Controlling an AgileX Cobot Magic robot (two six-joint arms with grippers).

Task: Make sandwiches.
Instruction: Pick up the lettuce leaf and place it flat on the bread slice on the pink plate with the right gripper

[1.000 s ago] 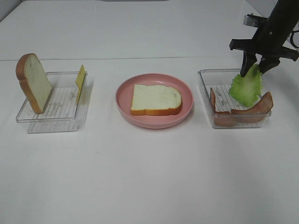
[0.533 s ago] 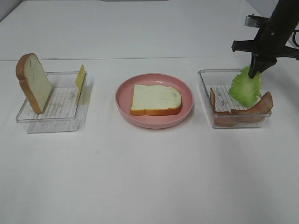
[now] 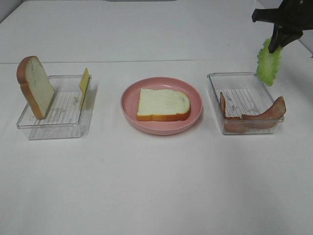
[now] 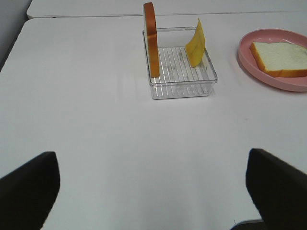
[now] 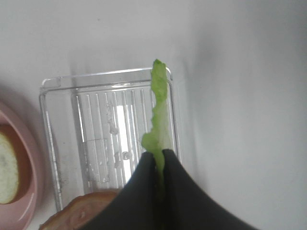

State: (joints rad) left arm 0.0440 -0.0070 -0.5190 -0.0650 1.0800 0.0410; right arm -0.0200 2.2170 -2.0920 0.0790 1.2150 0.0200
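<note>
Right claw (image 3: 275,46) grips your lettuce leaf (image 3: 269,63), upper right, clear of the bacon tray (image 3: 211,90). Only your left wrist view shows the left claw (image 4: 151,158), spread wide over white tabletop (image 4: 96,134).

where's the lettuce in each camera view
exterior high: lettuce hangs from the right tool, far right, above the bacon tray.
left wrist: not in it.
right wrist: lettuce edge-on at centre, pinched in the tool, over that tray's side wall.
shared landmark: pink plate, in all three.
</note>
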